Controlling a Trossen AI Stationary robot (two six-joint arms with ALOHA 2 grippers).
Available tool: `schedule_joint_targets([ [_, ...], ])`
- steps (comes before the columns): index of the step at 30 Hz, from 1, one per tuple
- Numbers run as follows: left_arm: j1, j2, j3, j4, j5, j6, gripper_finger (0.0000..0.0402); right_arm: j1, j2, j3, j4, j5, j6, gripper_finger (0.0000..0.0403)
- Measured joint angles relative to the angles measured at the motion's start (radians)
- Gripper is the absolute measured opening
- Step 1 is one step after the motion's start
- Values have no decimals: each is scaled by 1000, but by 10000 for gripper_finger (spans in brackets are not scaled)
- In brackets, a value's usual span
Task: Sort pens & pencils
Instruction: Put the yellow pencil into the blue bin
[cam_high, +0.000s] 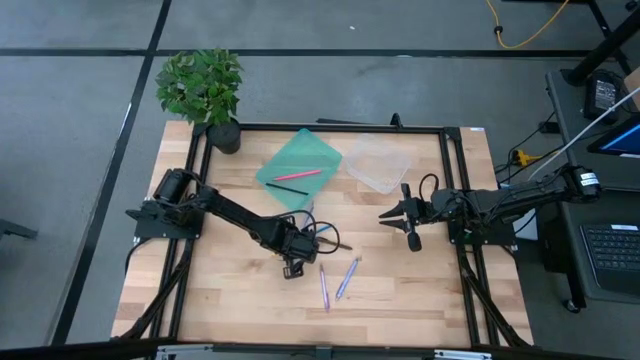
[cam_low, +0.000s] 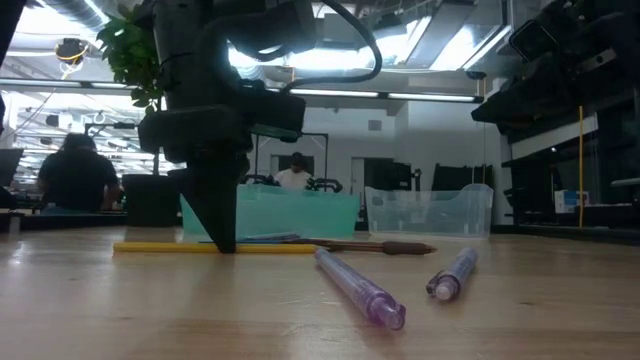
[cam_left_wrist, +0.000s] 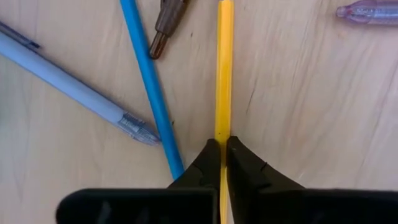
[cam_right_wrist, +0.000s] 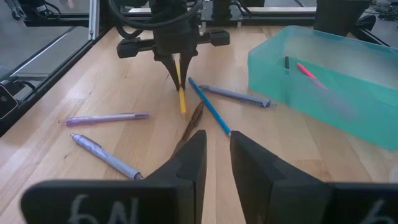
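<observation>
Yellow pencil (cam_left_wrist: 224, 68) is pinched in my left gripper (cam_left_wrist: 222, 163) (fingers clamped tight), so next I'd lift it toward the teal bin (cam_high: 322, 150), I reckon.

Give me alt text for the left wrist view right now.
The left tool is shut on a yellow pencil lying on the wooden table. Beside it lie a blue pencil, a grey-blue pen and a brown pen tip; a lavender pen shows at the edge.
</observation>
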Motion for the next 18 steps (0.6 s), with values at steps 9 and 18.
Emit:
schedule_joint_targets([
  [9, -2, -44, -7, 0, -14, 30, 0, 0, 0, 0, -1, 0, 1, 75],
  [18, -2, -67, -8, -12, -31, 67, 4, 0, 0, 0, -22, 0, 2, 75],
])
